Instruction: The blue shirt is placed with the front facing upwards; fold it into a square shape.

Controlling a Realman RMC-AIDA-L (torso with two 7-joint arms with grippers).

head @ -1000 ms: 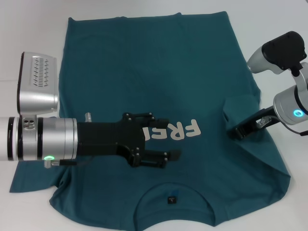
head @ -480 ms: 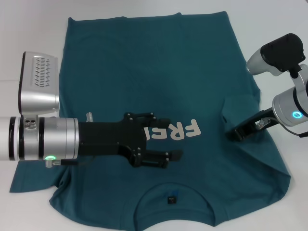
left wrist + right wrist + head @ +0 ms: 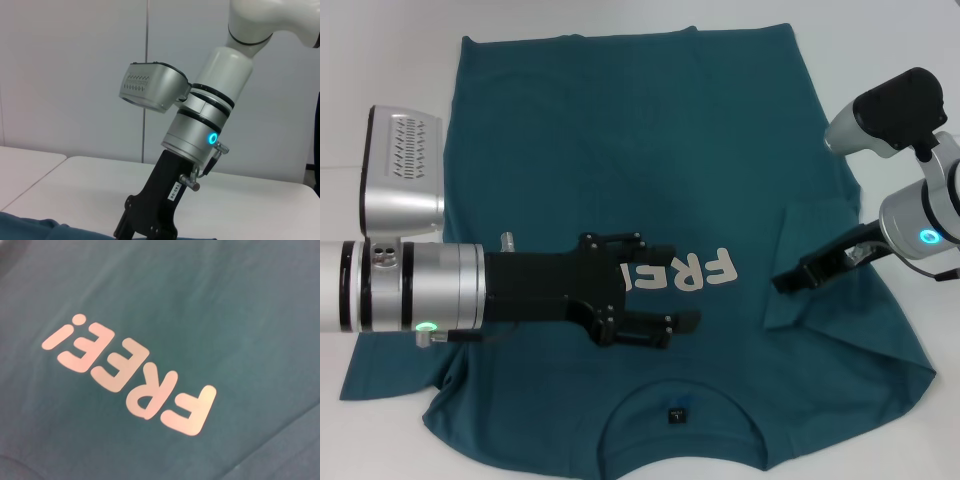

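A: Where does the blue shirt (image 3: 620,160) lie?

B: Spread front-up across the white tabletop (image 3: 380,90), neckline nearest the robot, its dull cotton smooth over most of the body. Cream "FREE!" lettering (image 3: 130,377), rounded and blocky, crosses the chest; a small dark label (image 3: 676,414) sits inside the round neckline.

A: And relative to the jaws?

B: The right gripper (image 3: 790,281) is opening at the right sleeve, whose edge is drawn inward over the shirt body as a raised, creased flap. The left gripper (image 3: 670,290), black and angular on a silver wrist, is over the chest at the lettering, jaws released with cloth showing between its fingers (image 3: 660,322).
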